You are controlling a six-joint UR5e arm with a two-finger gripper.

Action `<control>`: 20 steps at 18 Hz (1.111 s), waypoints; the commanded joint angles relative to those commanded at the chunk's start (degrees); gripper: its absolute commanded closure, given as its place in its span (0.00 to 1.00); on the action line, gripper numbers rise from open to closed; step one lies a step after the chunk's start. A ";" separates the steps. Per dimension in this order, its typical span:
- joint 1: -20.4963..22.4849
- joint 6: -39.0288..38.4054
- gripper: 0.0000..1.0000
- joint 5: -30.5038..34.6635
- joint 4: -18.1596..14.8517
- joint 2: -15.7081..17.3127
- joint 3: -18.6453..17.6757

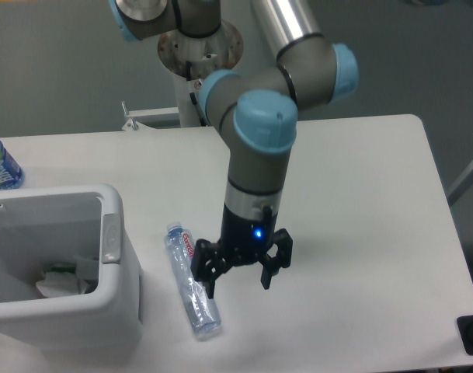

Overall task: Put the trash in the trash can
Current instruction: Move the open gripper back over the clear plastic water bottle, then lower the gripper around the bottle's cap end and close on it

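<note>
The two-finger black gripper [238, 276] hangs over the white worktop [353, 194] w/ jaws spread wide, holding nothing. It sits just beside the long clear plastic bottle with a red-and-white label [191, 281] — one finger overlaps the bottle's right edge near mid-length in the top view; touching or above it, can't tell. Bottle lies flat, cap end toward 11 o'clock, base toward 5 o'clock.

The large white boxy plastic trash can with thick rim and grey oblong tab [110, 286] is at 9 o'clock from the bottle, close by. Inside, a crumpled white paper packet [61, 281] already lies on the bottom, so by my read only the bottle is left. A blue-labelled water bottle [1, 165] stands at the far-left edge — not trash, leave it.

To do the pickup well, I'd say: shift gripper toward 9 o'clock until centred over the bottle's middle, turn the wrist so the jaws straddle the narrow width, not the length, then descend and close gently; thin plastic likely crushes and slips.
</note>
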 joint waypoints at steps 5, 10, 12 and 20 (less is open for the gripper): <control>-1.49 -0.09 0.00 0.52 3.09 -3.96 -0.62; -3.60 0.18 0.00 0.53 3.00 -7.30 -0.44; -4.30 0.18 0.00 1.49 3.00 -8.27 -0.44; -6.86 -0.18 0.00 4.57 3.00 -11.08 -0.26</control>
